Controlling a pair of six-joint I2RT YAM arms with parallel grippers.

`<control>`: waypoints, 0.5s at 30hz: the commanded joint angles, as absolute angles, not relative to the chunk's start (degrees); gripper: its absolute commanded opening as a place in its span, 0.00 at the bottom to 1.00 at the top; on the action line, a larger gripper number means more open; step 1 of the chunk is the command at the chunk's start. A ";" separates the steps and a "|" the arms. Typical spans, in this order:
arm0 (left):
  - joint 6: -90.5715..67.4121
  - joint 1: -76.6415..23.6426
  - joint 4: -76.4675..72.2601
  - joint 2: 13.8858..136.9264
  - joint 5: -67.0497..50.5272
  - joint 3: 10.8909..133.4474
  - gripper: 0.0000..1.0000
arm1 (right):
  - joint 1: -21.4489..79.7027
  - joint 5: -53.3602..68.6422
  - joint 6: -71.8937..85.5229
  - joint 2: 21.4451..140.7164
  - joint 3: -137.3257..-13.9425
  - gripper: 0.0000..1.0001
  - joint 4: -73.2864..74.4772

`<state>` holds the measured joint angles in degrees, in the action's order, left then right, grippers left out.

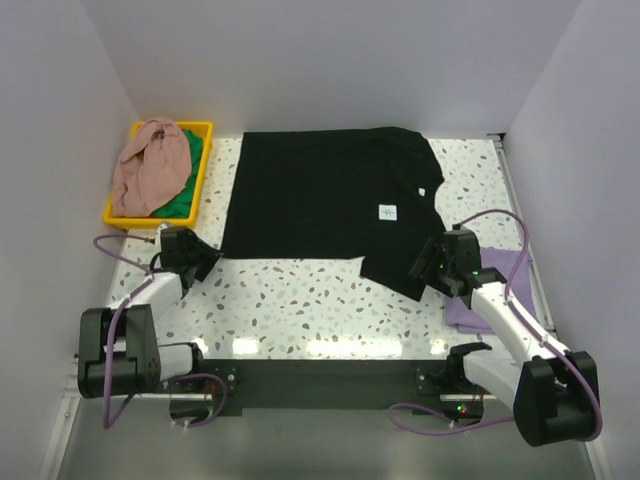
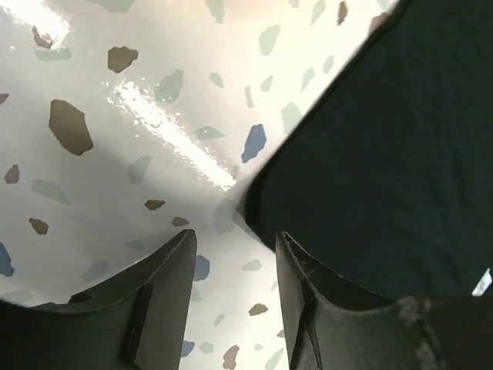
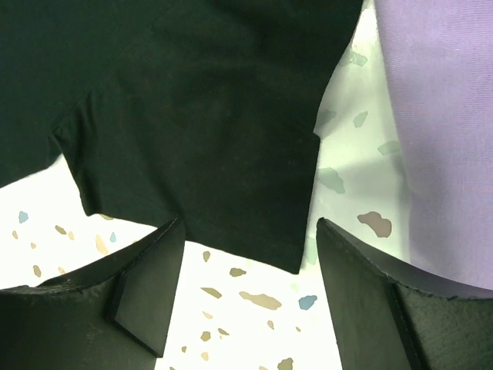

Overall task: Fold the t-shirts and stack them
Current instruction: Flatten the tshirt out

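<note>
A black t-shirt (image 1: 330,195) lies spread flat across the middle of the speckled table, with a small white label near its right side. My left gripper (image 1: 205,258) is open and low at the shirt's near-left corner (image 2: 258,196), which lies just ahead of the fingers. My right gripper (image 1: 428,268) is open over the shirt's near-right sleeve (image 3: 254,223). A folded lilac t-shirt (image 1: 490,290) lies at the right edge, partly under my right arm; it also shows in the right wrist view (image 3: 443,131).
A yellow bin (image 1: 118,212) at the back left holds a pink shirt (image 1: 150,165) over a green one (image 1: 182,200). White walls close in the table on the left, back and right.
</note>
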<state>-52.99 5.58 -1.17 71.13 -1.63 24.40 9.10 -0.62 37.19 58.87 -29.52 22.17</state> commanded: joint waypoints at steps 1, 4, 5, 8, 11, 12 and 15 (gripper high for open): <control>-54.22 5.19 -4.39 73.82 -0.09 26.81 0.50 | 9.14 -2.90 38.58 58.97 -29.18 0.72 20.57; -55.10 5.01 -7.02 75.76 -0.87 26.19 0.50 | 9.05 -2.99 38.58 59.68 -29.00 0.72 20.13; -55.28 5.01 -7.55 76.28 -1.14 26.28 0.50 | 9.14 -2.99 38.58 59.85 -28.92 0.72 20.04; -55.63 4.92 -9.05 78.22 -2.28 26.72 0.45 | 9.05 -2.99 38.76 60.82 -28.48 0.72 19.16; -55.99 4.83 -9.67 78.66 -2.99 26.46 0.33 | 9.14 -3.60 39.11 62.05 -28.21 0.71 17.93; -55.99 4.83 -9.84 78.66 -3.08 26.46 0.28 | 9.05 -3.69 39.29 62.40 -28.04 0.71 17.76; -55.90 4.83 -9.67 78.75 -3.16 26.89 0.19 | 9.14 -3.69 40.16 63.19 -27.16 0.70 16.44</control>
